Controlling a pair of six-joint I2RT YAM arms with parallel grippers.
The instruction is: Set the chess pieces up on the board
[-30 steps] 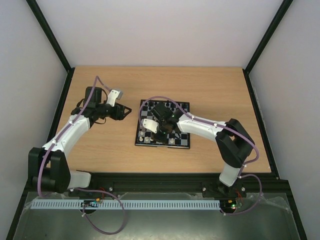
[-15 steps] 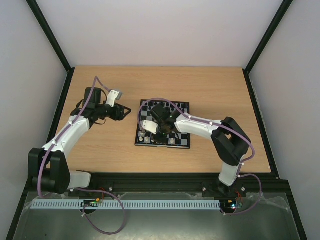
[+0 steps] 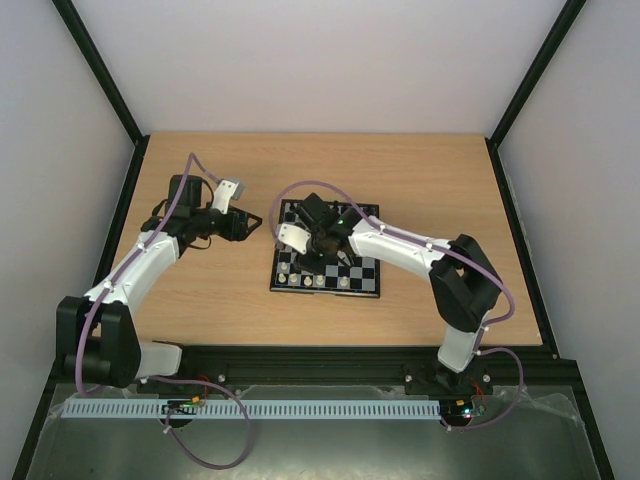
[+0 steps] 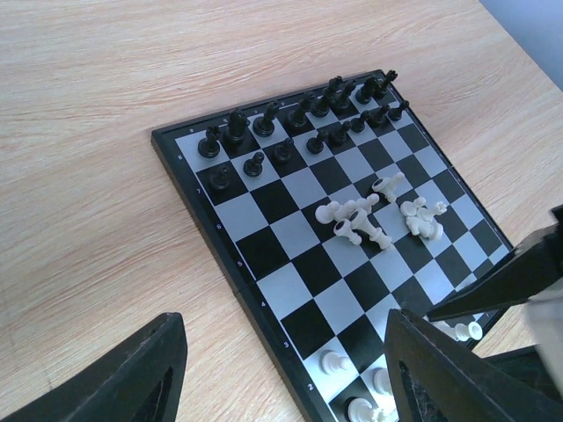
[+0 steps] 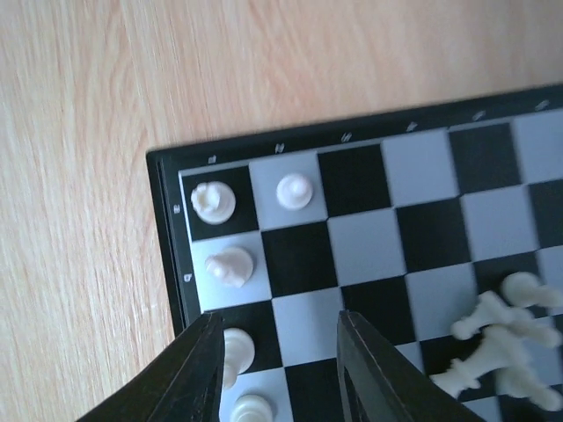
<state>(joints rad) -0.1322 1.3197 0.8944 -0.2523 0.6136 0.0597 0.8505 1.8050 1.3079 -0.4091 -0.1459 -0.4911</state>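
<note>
Wooden desk [image 3: 420, 170] holds the board [image 4: 275, 200]. My left tool [image 4: 283, 321] and right tool [image 5: 280, 321] gape empty. Fallen white pieces [image 4: 356, 220] look light and slippery; I'd pinch mid-stem.

Board [image 4: 290, 233]: blk pcs [image 4: 265, 123] upright at far edge; white pcs [image 4: 352, 220] toppled mid-board. L gripper [image 4: 283, 321] jaws apart, empty.

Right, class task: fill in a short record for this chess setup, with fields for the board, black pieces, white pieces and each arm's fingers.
board: flat on the wooden table, in front of both arms
black pieces: standing in two rows along one edge
white pieces: some standing along the opposite edge, others lying in a heap mid-board
left fingers: apart, empty, above the table beside the board
right fingers: apart, nothing between them, above the white corner
</note>
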